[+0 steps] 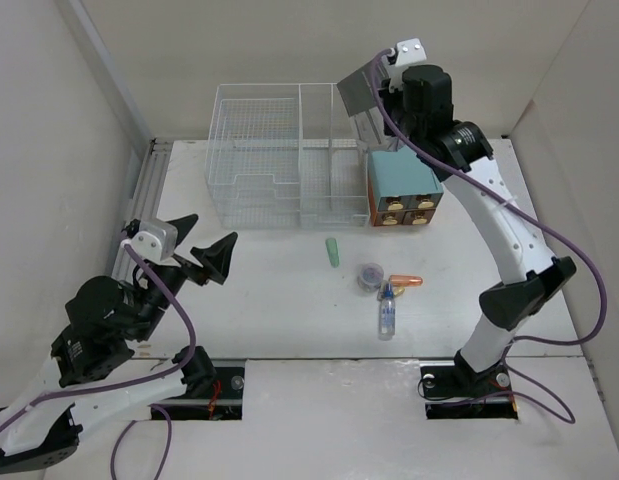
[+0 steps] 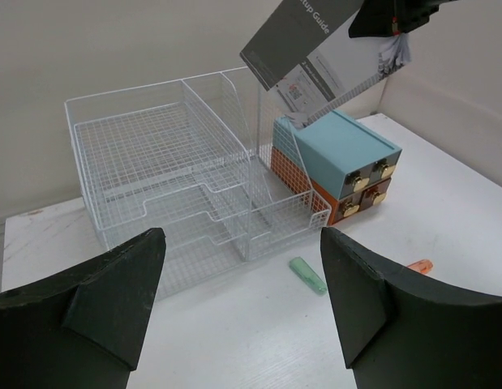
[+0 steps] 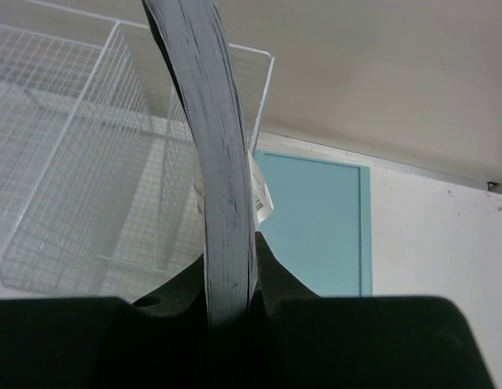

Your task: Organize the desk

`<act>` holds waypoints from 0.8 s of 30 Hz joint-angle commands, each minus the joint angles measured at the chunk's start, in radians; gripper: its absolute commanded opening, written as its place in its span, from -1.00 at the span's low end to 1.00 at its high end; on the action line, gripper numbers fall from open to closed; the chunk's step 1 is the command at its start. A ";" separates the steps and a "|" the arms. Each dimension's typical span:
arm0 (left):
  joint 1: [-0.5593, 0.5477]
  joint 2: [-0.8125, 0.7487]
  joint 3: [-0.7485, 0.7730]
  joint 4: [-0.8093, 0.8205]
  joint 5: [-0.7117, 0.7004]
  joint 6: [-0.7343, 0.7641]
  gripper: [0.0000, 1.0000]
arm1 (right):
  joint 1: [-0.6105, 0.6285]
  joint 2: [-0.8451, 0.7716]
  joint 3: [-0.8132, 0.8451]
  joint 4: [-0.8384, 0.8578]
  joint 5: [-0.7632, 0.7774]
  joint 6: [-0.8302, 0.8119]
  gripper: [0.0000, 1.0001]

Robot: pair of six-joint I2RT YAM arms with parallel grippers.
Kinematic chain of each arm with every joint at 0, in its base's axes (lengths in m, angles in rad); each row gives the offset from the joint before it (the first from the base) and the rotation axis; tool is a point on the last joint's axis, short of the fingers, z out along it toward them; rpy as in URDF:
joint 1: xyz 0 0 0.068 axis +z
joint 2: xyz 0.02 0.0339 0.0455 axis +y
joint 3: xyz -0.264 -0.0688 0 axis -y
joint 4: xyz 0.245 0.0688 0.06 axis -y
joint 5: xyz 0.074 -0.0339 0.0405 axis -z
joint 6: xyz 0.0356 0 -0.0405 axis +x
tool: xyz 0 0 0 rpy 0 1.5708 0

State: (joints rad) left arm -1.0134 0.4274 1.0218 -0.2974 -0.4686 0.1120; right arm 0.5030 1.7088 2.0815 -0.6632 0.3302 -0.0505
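The white desk (image 1: 279, 300) holds a green capsule-shaped thing (image 1: 332, 252), a small round grey thing (image 1: 369, 275), an orange thing (image 1: 406, 281) and a small blue-capped bottle (image 1: 387, 312). My right gripper (image 1: 386, 82) is shut on a grey booklet (image 1: 361, 88), held tilted above the right compartment of the white wire rack (image 1: 279, 170). In the right wrist view the booklet's edge (image 3: 222, 178) runs up between my fingers. My left gripper (image 1: 196, 247) is open and empty above the desk's left side; in the left wrist view (image 2: 242, 300) it faces the rack (image 2: 178, 178).
A teal box with small wooden drawers (image 1: 402, 190) stands right of the rack; it also shows in the left wrist view (image 2: 340, 166) and the right wrist view (image 3: 315, 227). Walls close in the desk at the back and both sides.
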 commanded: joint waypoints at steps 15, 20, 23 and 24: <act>-0.001 -0.010 -0.058 0.052 0.018 -0.008 0.48 | 0.022 0.124 0.150 0.108 0.122 0.336 -1.00; -0.001 -0.010 -0.069 0.061 0.027 -0.008 0.48 | 0.022 0.160 0.129 0.096 0.119 0.357 -1.00; -0.001 -0.010 -0.078 0.061 0.036 0.002 0.48 | 0.022 0.195 0.129 0.086 0.099 0.368 -1.00; -0.001 -0.010 -0.078 0.061 0.036 0.002 0.48 | 0.022 0.195 0.129 0.074 0.099 0.368 -1.00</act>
State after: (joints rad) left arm -1.0134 0.4213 0.9482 -0.2844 -0.4454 0.1070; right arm 0.5186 1.9228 2.1628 -0.6819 0.4194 0.2817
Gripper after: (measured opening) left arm 0.742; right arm 0.180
